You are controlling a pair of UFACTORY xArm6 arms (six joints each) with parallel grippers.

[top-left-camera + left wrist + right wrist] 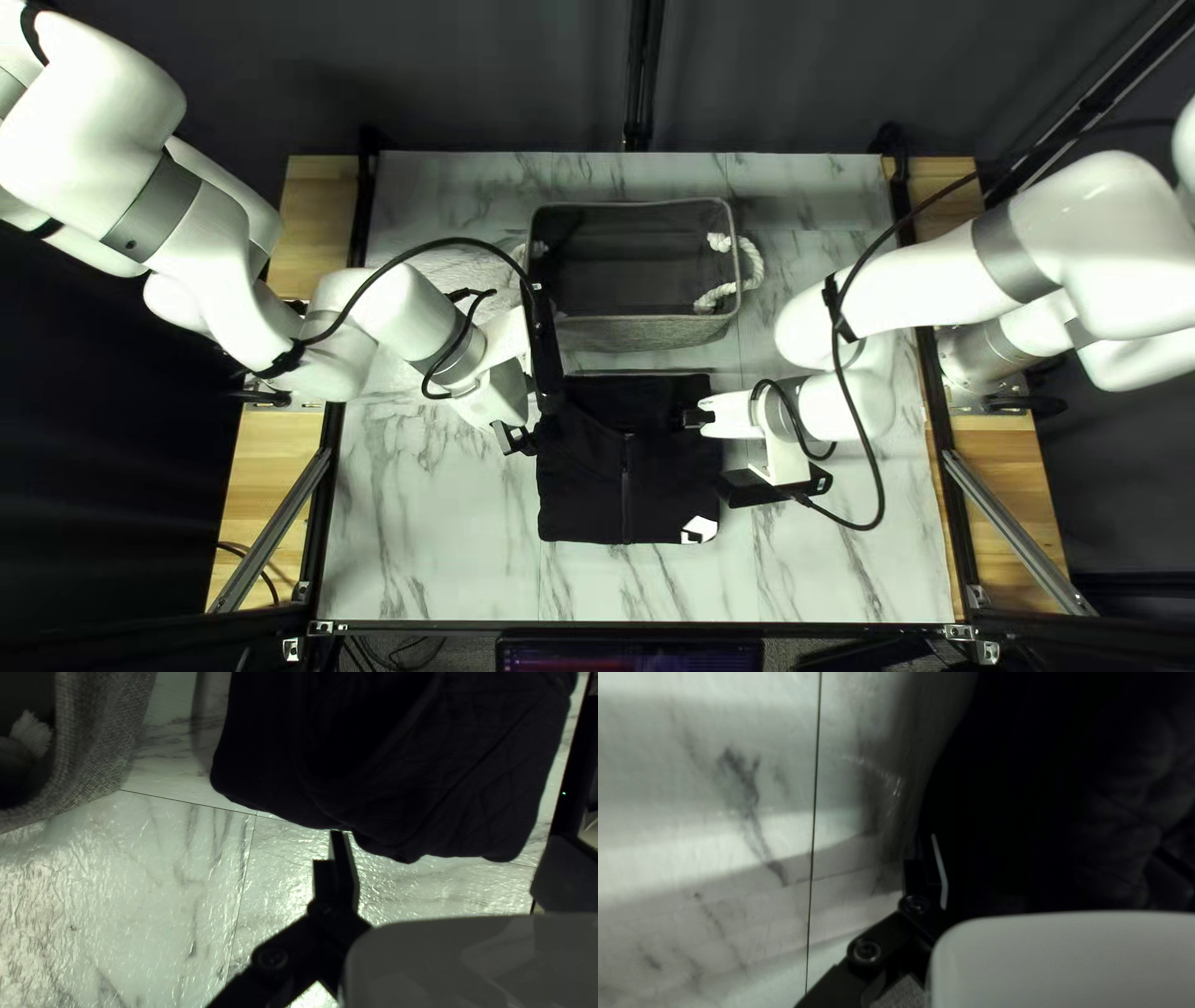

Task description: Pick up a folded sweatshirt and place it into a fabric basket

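Observation:
My left gripper (514, 438) points down beside the left edge of the folded black sweatshirt (585, 485); my right gripper (697, 420) is at its right edge, near the top corner. The left gripper (341, 858) is open, one finger showing just short of the sweatshirt (398, 765), nothing gripped. In the right wrist view the right gripper (934, 865) looks open, its visible finger along the dark sweatshirt (1058, 796); its other finger is hidden or lost against black. Behind the sweatshirt stands the grey fabric basket (641, 332), its dark inside showing.
White rope handles (752, 268) hang on the basket's sides. Marble-patterned table surface (423, 523) shows left of the sweatshirt and also to its right. Both arms reach inward over the table, with loose cables (878, 479) looping around them.

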